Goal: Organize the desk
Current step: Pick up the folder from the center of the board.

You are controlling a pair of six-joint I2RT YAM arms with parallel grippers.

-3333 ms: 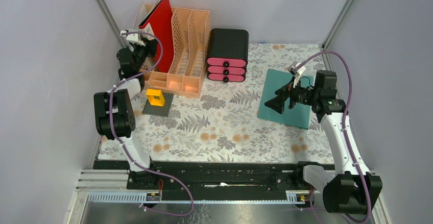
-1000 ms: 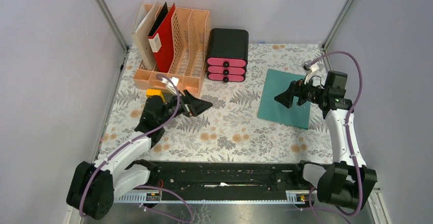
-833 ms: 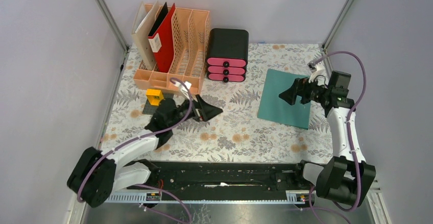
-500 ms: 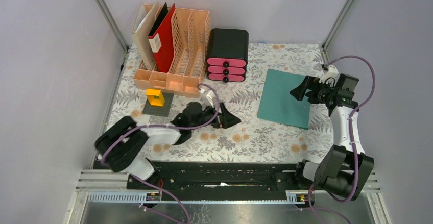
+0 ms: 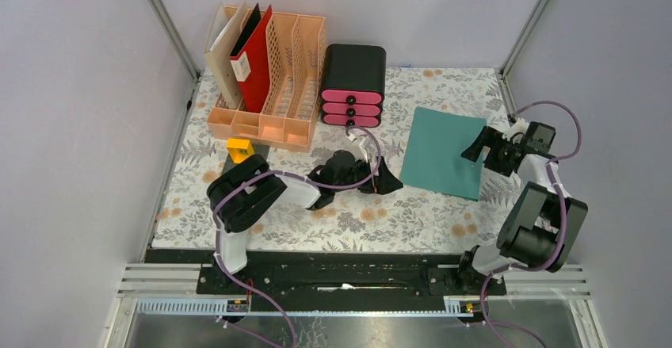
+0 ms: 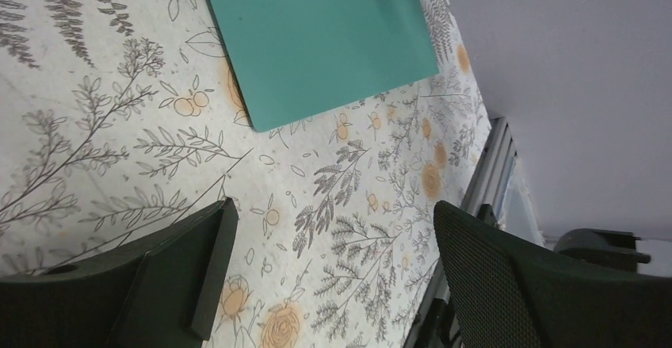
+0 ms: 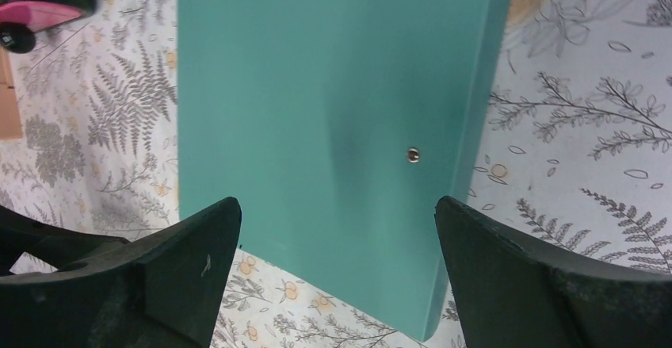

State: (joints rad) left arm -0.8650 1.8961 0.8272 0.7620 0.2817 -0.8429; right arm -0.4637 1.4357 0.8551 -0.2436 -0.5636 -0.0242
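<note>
The desk (image 5: 357,213) is the one flat top with the fern-and-flower cloth. It fills the middle of the top view, ahead of the arm bases and between the grey walls.

One teal folder (image 5: 442,152) lies flat on its right half, and the right wrist view shows two metal rivets (image 7: 412,154) near its spine. One black drawer box (image 5: 353,69) stands at the back centre, with three pink drawer fronts stacked one above another. Just left of it is one orange file rack (image 5: 295,63). Its leftmost slots hold two upright folders: one beige folder (image 5: 224,55) and one red folder (image 5: 253,59). In front of the rack, one yellow block (image 5: 240,150) sits on one dark grey plate (image 5: 231,162), partly hidden by the left arm.

There are two grippers. The left gripper (image 5: 386,180) is low over the cloth, just beside the teal folder's near left corner. Its fingers are spread wide and hold nothing. The right gripper (image 5: 478,146) is at the folder's right edge, also spread wide and empty, with the folder (image 7: 317,126) between its fingers in its wrist view.
</note>
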